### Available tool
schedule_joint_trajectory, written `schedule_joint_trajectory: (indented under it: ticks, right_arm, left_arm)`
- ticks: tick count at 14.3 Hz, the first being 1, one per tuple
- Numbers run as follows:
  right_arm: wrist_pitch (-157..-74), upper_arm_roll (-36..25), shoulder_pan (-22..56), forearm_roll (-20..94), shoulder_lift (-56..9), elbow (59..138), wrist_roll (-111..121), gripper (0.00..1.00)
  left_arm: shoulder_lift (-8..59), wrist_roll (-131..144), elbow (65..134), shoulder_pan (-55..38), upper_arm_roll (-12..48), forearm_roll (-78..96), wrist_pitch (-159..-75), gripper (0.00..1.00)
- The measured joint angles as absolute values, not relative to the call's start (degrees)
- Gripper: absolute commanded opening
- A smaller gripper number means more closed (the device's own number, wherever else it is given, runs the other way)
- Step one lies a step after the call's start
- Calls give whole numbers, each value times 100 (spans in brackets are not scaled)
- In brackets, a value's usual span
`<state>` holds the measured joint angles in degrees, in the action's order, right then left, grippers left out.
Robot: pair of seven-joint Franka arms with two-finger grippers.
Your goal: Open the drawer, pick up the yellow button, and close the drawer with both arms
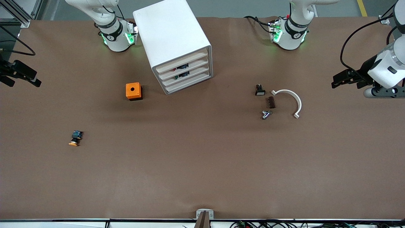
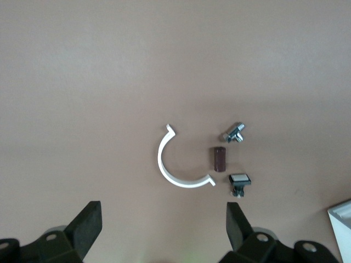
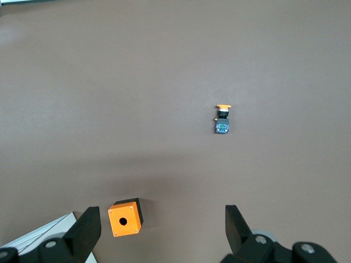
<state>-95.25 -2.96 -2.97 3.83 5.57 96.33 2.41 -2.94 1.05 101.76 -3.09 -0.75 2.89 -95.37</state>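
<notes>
The white cabinet [image 1: 172, 34] stands near the right arm's base, with its uppermost drawer [image 1: 180, 62] shut, flush with the three below it. The button [image 1: 75, 138], with an orange cap and a black and blue body, lies on its side on the bare table toward the right arm's end, nearer the front camera than the orange box [image 1: 133, 91]. It also shows in the right wrist view [image 3: 222, 120]. My right gripper [image 1: 27, 83] [image 3: 163, 230] is open and empty, up over the table's right-arm end. My left gripper [image 1: 346, 81] [image 2: 163, 230] is open and empty, up over the left-arm end.
A white curved clip [image 1: 291, 99] [image 2: 175, 164], a brown part [image 1: 271, 102] [image 2: 220, 159], a black-and-white switch part [image 1: 259, 90] [image 2: 239, 182] and a small metal piece [image 1: 265, 114] [image 2: 234, 132] lie together toward the left arm's end. The orange box [image 3: 125, 217] lies beside the cabinet.
</notes>
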Motion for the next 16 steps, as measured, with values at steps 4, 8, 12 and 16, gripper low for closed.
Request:
schedule_joint_trajectory:
  ticks: [4, 8, 12, 16]
  right_arm:
    - [-9505, -294, -297, 374, 555, 9635, 237, 100]
    - [-9494, -280, -296, 374, 555, 9635, 237, 100]
    - [-9504, -278, -296, 354, 555, 9634, 237, 100]
    - [-9504, -278, -296, 347, 555, 9633, 237, 100]
  left_arm:
    - [-349, 105, 10014, -316, -59, 266, -9744, 100]
    - [-393, 117, 9694, -318, -55, 266, -9599, 100]
    - [-404, 118, 9412, -316, -59, 265, -9165, 100]
    - [-404, 118, 9387, -318, -57, 265, -8960, 100]
